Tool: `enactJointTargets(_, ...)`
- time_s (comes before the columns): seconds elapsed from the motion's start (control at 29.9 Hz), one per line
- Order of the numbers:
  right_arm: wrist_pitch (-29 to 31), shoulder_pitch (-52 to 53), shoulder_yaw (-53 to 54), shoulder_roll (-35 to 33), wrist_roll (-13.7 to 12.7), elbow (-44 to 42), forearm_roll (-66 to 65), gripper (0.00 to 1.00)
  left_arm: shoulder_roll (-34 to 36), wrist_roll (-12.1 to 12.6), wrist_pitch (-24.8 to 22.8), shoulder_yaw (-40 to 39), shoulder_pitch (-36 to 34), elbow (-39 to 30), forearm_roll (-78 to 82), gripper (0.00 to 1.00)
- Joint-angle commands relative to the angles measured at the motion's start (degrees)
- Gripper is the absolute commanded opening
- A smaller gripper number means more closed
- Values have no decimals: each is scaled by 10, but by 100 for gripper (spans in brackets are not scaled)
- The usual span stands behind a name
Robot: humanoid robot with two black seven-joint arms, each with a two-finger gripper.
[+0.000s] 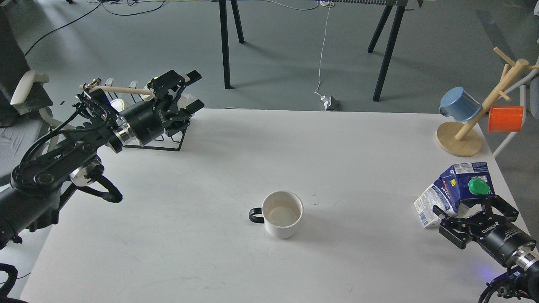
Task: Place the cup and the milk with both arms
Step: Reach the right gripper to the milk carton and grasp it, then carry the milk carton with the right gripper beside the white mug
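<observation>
Nearest the head camera, at the lower right corner of the white desk [362,139], the right gripper [473,212] came in from the bottom edge with its jaws spread wide, and between them leaned the milk [452,191], a dented blue and white gable-top carton whose round green cap [479,187] sat just above the upper finger. The carton was tilted, its long axis running from the lower left up to the right, so that its cap end lay toward the far finger and its white printed base poked out to the left of the near one; the fingers bracketed it, but whether they already pressed on it could not be told, and they looked open rather than clamped. Well apart from it, near the middle of the desk, the cup [282,214] stood upright, a plain white mug with a cream inside and its small black loop handle pointing left. That handle faced the left gripper [190,91], which hung high at the far left with its jaws parted and empty, in front of a black wire rack [177,141]. By my judgement the right arm was the one for the milk, the left for the cup. A wooden mug tree [484,113] with a blue mug [460,105] and an orange mug [505,119] stood at the far right.
</observation>
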Motion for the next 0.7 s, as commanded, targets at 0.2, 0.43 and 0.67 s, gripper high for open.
enactJointTargets(0.2,0,12,-1,21,0,8,-3,42,0,0,0,0,1,1,0,91)
enactJointTargets(0.43,0,11,0,22,0,38,-3,38,-3,0,0,1,2,18,0,91)
enactJointTargets(0.67,0,33,-10,61,0,73,-11,39,-6,0,0,2,2,22,0,91)
